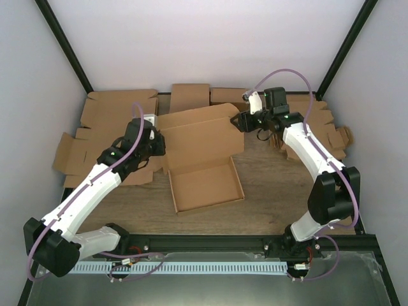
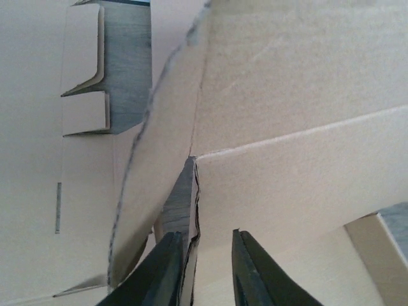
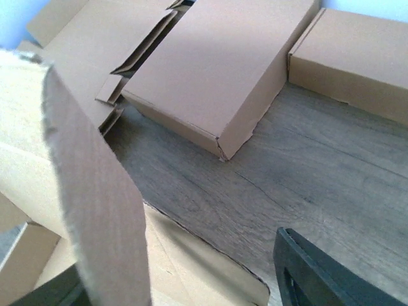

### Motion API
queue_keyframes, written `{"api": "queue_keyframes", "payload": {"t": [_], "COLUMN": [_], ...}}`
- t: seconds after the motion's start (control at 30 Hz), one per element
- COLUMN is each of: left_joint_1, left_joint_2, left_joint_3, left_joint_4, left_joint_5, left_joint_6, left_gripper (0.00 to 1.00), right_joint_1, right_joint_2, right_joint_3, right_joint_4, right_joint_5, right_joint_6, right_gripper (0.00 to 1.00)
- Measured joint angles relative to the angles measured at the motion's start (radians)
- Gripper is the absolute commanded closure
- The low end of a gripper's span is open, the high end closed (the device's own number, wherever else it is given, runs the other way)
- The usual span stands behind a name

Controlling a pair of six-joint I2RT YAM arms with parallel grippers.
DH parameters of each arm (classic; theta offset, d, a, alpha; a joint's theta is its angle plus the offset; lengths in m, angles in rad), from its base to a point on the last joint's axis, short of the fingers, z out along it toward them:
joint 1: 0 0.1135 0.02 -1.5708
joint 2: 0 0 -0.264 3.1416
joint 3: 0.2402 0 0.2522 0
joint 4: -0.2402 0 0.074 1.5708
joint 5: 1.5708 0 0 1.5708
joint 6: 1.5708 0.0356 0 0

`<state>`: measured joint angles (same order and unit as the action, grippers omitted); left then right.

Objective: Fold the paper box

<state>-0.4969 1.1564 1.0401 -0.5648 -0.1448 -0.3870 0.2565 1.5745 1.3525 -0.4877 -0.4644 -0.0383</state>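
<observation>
- The paper box could slide on the tabletop if one arm pushes harder than the other, because nothing holds its tray down.
- The thin side flap could bend or tear if the left gripper squeezes it crooked. It sits close to one finger, not in the middle.
- The raised lid could flop back if the right gripper misses the corner flap.
- The box lies in the middle of the tabletop, between the two arms. Its tray is near them and its lid tilts up at the back.
- The left gripper is at the box's left side. Its jaws are narrow, one on each side of the flap, with a small gap showing.
- The right gripper is at the lid's far right corner. Its jaws are wide, and the flap between them is not pinched.
</observation>
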Motion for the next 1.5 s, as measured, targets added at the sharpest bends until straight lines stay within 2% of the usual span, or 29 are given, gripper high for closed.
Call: {"api": "queue_keyframes", "payload": {"t": [0.1,0.27,0.5,0.63,0.83,1.0,1.27,1.5], "left_joint_1": [0.000,0.000,0.003,0.003,-0.003,-0.022,-0.048,-0.058], "left_joint_2": [0.000,0.000,-0.005,-0.019,-0.047,-0.067,0.007,0.068], "left_joint_3": [0.002,0.002,0.002,0.000,-0.016,-0.050,-0.043,-0.044], "left_joint_4": [0.000,-0.007,-0.010,-0.010,0.010,0.062,0.181,0.247], "left_joint_5": [0.002,0.009,0.014,0.019,0.029,0.055,0.103,0.158], "left_joint_6": [0.000,-0.003,-0.002,-0.002,-0.006,-0.016,-0.034,-0.048], "left_gripper": [0.84,0.95,0.96,0.96,0.96,0.96,0.96,0.96], "right_joint_1": [0.001,0.013,0.060,0.108,0.136,0.146,0.153,0.153], "right_joint_2": [0.001,0.000,-0.024,-0.057,-0.124,-0.221,-0.320,-0.403], "right_joint_3": [0.000,0.000,0.000,-0.004,-0.061,-0.192,-0.237,-0.327], "right_joint_4": [-0.006,-0.010,-0.059,-0.077,-0.071,0.025,0.093,0.116], "right_joint_5": [-0.011,-0.013,0.050,0.093,0.174,0.238,0.445,0.519], "right_joint_6": [-0.002,0.000,0.034,0.060,0.128,0.217,0.350,0.432], "right_gripper": [0.53,0.70,0.86,0.98,0.99,0.99,0.99,0.99]}}
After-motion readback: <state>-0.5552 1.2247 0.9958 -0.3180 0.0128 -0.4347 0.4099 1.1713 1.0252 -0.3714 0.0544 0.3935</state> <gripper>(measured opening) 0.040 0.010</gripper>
